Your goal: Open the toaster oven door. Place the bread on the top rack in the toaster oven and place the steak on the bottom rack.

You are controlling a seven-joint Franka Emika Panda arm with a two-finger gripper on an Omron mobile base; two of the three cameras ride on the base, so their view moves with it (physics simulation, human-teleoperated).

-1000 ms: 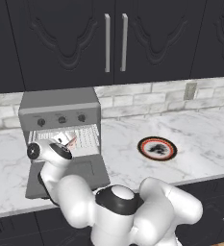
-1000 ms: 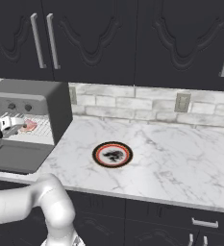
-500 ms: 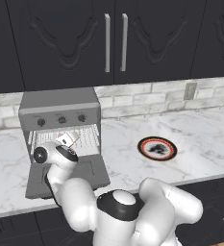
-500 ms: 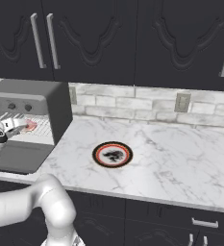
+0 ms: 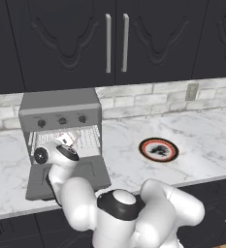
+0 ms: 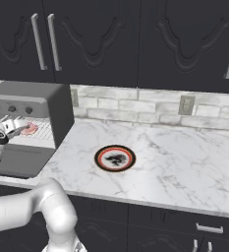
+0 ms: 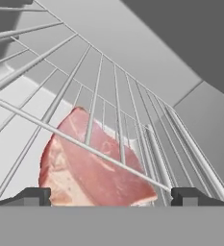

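Gripper (image 7: 111,196) jaws stand wide apart, holding nothing. The steak (image 7: 92,163) lies on a wire rack inside the toaster oven (image 5: 61,109), between and just beyond the fingertips (image 7: 34,196).

The marble surface (image 5: 134,167) carries the oven (image 5: 61,116) at its left and a red-rimmed plate (image 5: 158,149) well apart to the right; the steak (image 7: 92,168) lies on a wire rack (image 7: 118,115) inside the oven.
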